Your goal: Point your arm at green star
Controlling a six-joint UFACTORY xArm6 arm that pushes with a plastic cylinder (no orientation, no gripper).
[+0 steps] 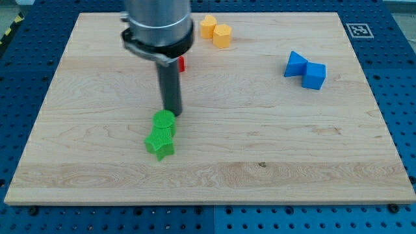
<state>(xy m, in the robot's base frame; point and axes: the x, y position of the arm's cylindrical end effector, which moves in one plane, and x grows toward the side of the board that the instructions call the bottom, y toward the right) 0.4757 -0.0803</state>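
Note:
The green star point(159, 143) lies on the wooden board point(273, 149), left of centre and toward the view's bottom. A green round block point(164, 121) touches it on its upper side. My tip point(172, 112) stands just above and to the right of the green round block, close to it or touching it, and a short way above the star. The rod rises up to the arm's grey body at the view's top.
Two yellow blocks point(215, 31) sit together near the board's top edge. A red block point(181, 64) is mostly hidden behind the rod. Two blue blocks point(305, 70) sit together at the upper right. A marker tag point(358, 30) is at the top right corner.

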